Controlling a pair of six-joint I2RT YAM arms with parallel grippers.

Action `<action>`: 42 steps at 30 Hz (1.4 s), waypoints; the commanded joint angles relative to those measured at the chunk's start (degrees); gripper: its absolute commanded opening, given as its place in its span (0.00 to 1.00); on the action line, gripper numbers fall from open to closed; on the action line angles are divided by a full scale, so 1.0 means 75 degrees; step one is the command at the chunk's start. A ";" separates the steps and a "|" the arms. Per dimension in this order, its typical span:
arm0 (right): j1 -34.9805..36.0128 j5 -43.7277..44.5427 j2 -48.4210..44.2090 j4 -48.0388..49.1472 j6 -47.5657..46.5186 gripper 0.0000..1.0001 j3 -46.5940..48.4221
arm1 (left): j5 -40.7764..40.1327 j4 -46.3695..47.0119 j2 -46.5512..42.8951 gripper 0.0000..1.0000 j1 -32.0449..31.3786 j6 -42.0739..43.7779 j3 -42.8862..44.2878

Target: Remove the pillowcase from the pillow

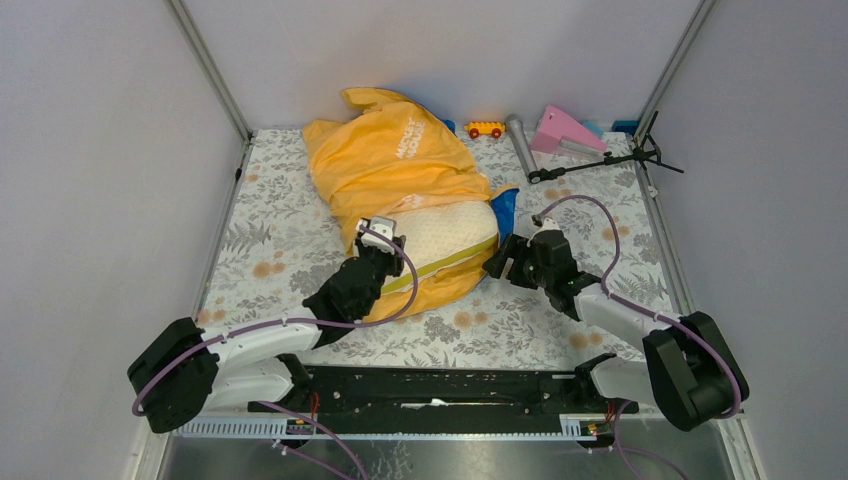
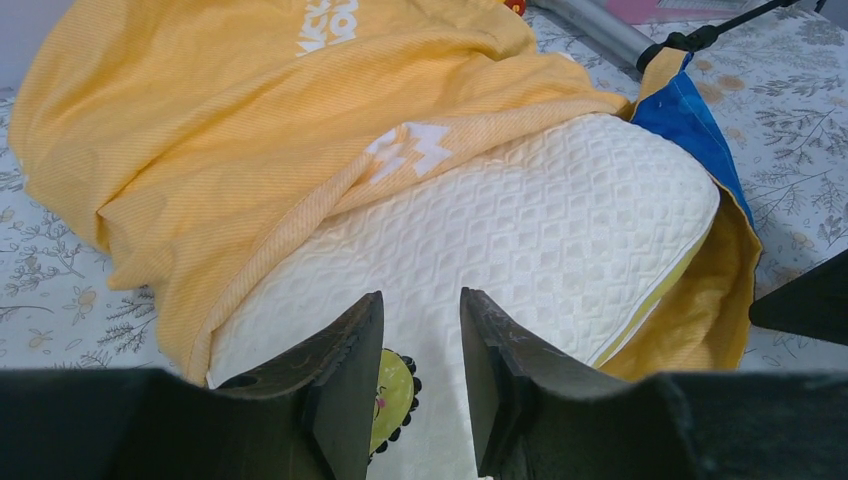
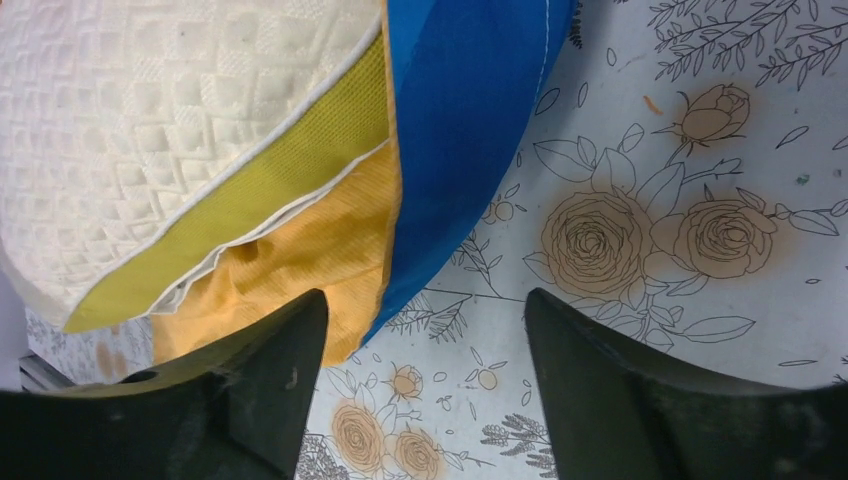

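1. At the near end, left end effector [image 2: 420, 295], fingers apart, poised over the exposed pillow [image 2: 520, 230]: closing here pinches foam, not cloth.
2. The right end effector [image 3: 425, 300], fingers apart, sits at the blue hem [image 3: 460, 120] of the pillowcase [image 3: 300, 260]: a shallow bite may slip.
3. Beyond, bunched pillowcase covers the pillow's far part; it could snag.

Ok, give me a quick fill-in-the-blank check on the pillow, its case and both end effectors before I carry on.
1. The pillowcase shows a ___ lining at its open edge.
2. The left end effector hangs over the bare pillow with its jaws ___.
3. The right end effector, over the table beside that lining, holds ___.
4. The pillow's side band is ___-green.
Missing words: blue; open; nothing; yellow.
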 commanded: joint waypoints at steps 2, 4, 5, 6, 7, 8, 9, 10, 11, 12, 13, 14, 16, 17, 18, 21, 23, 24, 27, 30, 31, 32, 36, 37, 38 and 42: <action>0.0070 0.1092 0.0013 0.0872 -0.0501 0.58 0.0201 | -0.0054 0.0253 0.0205 0.40 0.0047 0.0148 0.0269; 0.0064 0.1493 0.0083 0.0577 -0.0759 0.46 0.0527 | 0.0020 0.0071 0.0343 0.41 0.0045 0.0173 0.0429; 0.0070 0.1580 0.0137 0.0450 -0.0847 0.40 0.0703 | 0.0047 -0.0008 0.0402 0.42 0.0039 0.0175 0.0487; 0.0066 0.1612 0.0185 0.0377 -0.0896 0.33 0.0844 | 0.0070 -0.0056 0.0452 0.43 0.0035 0.0175 0.0536; 0.0065 0.1621 0.0221 0.0380 -0.0882 0.25 0.0923 | 0.0058 -0.0086 0.0480 0.43 0.0035 0.0181 0.0566; 0.0058 0.1621 0.0231 0.0478 -0.0796 0.15 0.0923 | 0.0064 -0.0105 0.0488 0.44 0.0044 0.0186 0.0582; 0.0067 0.1659 0.0213 0.0696 -0.0686 0.06 0.0817 | 0.0057 -0.0119 0.0486 0.45 0.0034 0.0187 0.0587; 0.0066 0.1748 0.0177 0.0988 -0.0537 0.00 0.0583 | 0.0055 -0.0121 0.0453 0.45 0.0035 0.0181 0.0585; 0.0065 0.1868 0.0135 0.1247 -0.0478 0.00 0.0437 | 0.0061 -0.0115 0.0419 0.46 0.0036 0.0160 0.0568; 0.0060 0.2061 0.0106 0.1413 -0.0476 0.00 0.0326 | 0.0072 -0.0094 0.0373 0.46 0.0039 0.0142 0.0531; 0.0068 0.2268 0.0071 0.1456 -0.0507 0.00 0.0255 | 0.0066 -0.0043 0.0346 0.47 0.0040 0.0140 0.0485; 0.0067 0.2484 0.0031 0.1452 -0.0544 0.00 0.0195 | 0.0047 0.0071 0.0342 0.47 0.0040 0.0140 0.0436; 0.0065 0.3109 -0.0098 0.1427 -0.0571 0.00 0.0010 | 0.0051 0.0170 0.0390 0.47 0.0040 0.0117 0.0393; 0.0062 0.3443 -0.0187 0.1427 -0.0599 0.00 -0.0101 | 0.0079 0.0172 0.0444 0.47 0.0041 0.0106 0.0421; 0.0065 0.3854 -0.0270 0.1381 -0.0635 0.00 -0.0184 | 0.0105 0.0132 0.0519 0.47 0.0044 0.0095 0.0480; 0.0051 0.4859 -0.0711 0.0812 -0.0600 0.00 -0.0186 | 0.0152 -0.0056 0.0791 0.47 0.0039 0.0033 0.0701; 0.0054 0.5087 -0.0997 0.0973 -0.0507 0.00 -0.0394 | 0.0160 -0.0145 0.0982 0.48 0.0038 -0.0024 0.0810; 0.0054 0.5186 -0.1093 0.1009 -0.0468 0.00 -0.0463 | 0.0160 -0.0196 0.1062 0.48 0.0038 -0.0054 0.0870; 0.0053 0.5454 -0.1245 0.0933 -0.0435 0.00 -0.0505 | 0.0146 -0.0376 0.1322 0.51 0.0044 -0.0093 0.1045; 0.0054 0.5553 -0.1260 0.0903 -0.0434 0.00 -0.0540 | 0.0136 -0.0446 0.1444 0.59 0.0055 -0.0151 0.1111; 0.0054 0.5583 -0.1261 0.0884 -0.0436 0.00 -0.0539 | 0.0143 -0.0418 0.1458 0.63 0.0058 -0.0188 0.1098; 0.0054 0.5604 -0.1271 0.0877 -0.0434 0.00 -0.0530 | 0.0187 -0.0388 0.1452 0.70 0.0069 -0.0218 0.1082; 0.0048 0.5103 -0.1198 0.1119 -0.0672 0.00 -0.0549 | 0.0844 -0.0359 0.1421 0.91 0.0327 -0.0255 0.1000; 0.0054 0.4690 -0.1117 0.1357 -0.0876 0.00 -0.0568 | 0.1066 -0.0357 0.1441 0.94 0.0448 -0.0279 0.0979; 0.0054 0.3884 -0.0984 0.1595 -0.1103 0.02 -0.0567 | 0.1186 -0.0361 0.1474 0.95 0.0574 -0.0327 0.0985; 0.0053 0.1740 -0.0271 0.1804 -0.1619 0.50 -0.0100 | 0.1564 -0.0724 0.1519 0.96 0.1081 -0.0607 0.1150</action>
